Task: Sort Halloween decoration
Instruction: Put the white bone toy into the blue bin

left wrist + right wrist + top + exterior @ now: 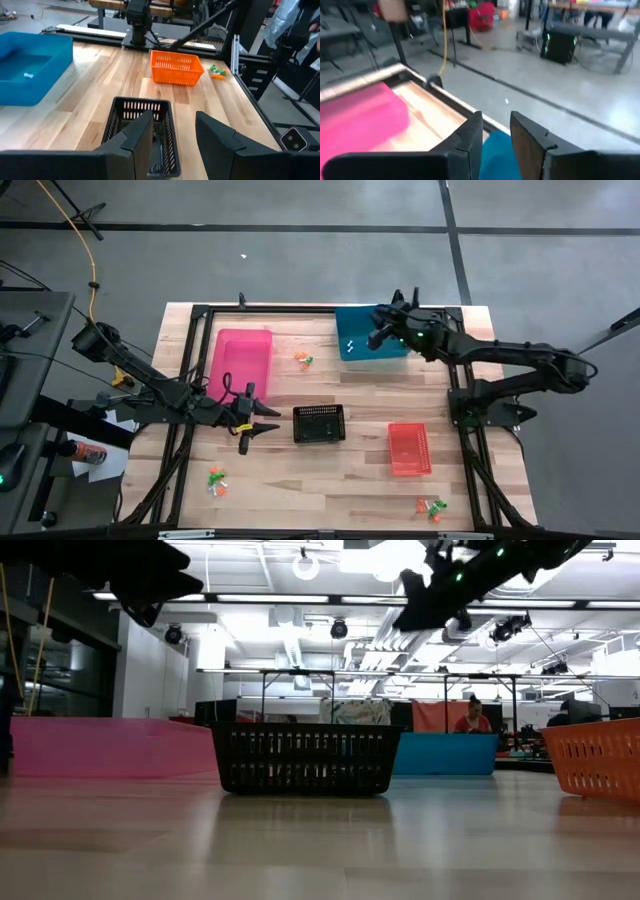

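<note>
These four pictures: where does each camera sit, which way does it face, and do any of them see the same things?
High view: above the table, looking straight down; both arms show, the left gripper by the black basket, the right gripper over the blue bin.
Low view: at tabletop height, looking level across the bins into the room; arms show dark at the top.
Left wrist view: past its own fingers at the black basket and orange basket.
Right wrist view: past its own fingers, over the blue bin.
Shared: the high, low and left wrist views all show the black basket.

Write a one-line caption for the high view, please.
Right gripper over the blue bin; left gripper waits by the black basket.
</note>
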Robot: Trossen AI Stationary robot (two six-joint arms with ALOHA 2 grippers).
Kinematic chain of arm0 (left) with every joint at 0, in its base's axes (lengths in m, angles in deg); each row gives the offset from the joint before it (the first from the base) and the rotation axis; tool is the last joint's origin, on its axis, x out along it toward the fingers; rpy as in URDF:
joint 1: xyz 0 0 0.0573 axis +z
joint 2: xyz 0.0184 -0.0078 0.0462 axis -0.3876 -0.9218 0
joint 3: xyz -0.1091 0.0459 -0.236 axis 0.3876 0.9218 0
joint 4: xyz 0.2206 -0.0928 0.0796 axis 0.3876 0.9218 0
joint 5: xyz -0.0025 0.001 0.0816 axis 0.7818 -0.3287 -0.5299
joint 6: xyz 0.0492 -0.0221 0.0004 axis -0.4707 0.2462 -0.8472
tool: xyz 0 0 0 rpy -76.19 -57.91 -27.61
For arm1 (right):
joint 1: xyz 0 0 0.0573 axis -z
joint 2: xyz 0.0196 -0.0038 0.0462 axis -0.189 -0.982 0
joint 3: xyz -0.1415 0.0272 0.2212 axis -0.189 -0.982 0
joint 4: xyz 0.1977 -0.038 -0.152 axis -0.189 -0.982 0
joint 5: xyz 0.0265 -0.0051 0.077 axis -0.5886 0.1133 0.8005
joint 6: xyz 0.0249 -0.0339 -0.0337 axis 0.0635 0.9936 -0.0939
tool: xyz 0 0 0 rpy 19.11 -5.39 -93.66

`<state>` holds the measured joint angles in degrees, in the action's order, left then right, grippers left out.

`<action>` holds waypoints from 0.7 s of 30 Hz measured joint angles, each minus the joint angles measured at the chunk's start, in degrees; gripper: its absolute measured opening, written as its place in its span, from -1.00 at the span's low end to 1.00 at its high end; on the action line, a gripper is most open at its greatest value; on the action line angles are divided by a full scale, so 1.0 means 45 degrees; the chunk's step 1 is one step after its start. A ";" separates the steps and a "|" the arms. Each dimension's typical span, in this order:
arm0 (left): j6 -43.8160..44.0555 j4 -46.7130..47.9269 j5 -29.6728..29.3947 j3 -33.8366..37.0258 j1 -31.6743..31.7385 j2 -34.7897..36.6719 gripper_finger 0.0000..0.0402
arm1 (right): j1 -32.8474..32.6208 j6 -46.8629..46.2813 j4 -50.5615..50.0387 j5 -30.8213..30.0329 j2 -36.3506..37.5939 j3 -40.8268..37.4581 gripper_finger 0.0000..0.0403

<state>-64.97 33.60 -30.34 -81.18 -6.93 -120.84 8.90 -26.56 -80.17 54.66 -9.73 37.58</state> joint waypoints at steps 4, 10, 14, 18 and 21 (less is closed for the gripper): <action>0.0236 0.0024 0.0003 0.0000 0.0000 0.0000 -0.34 | 0.0349 -0.0283 -0.0018 -0.0009 -0.1191 -0.0086 -0.52; 0.0236 0.0048 0.0002 0.0000 0.0000 -0.0005 -0.34 | 0.0121 0.0530 0.0152 -0.0015 -0.1184 0.0118 -0.52; 0.0586 0.0244 0.0017 0.0000 0.0000 -0.0010 -0.34 | -0.0840 0.0533 -0.0414 0.0612 -0.0174 0.0161 -0.52; 0.1293 0.0591 0.0019 0.0000 0.0000 -0.0010 -0.34 | -0.2568 -0.0696 -0.2052 0.2513 0.0604 -0.0132 -0.52; 0.1595 0.0635 0.0019 0.0000 0.0000 -0.0015 -0.34 | -0.4469 -0.1823 -0.3019 0.3190 0.0776 -0.0320 -0.52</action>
<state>-57.79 36.46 -30.26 -81.18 -6.93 -120.91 -11.21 -34.76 -93.76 69.02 -6.24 36.14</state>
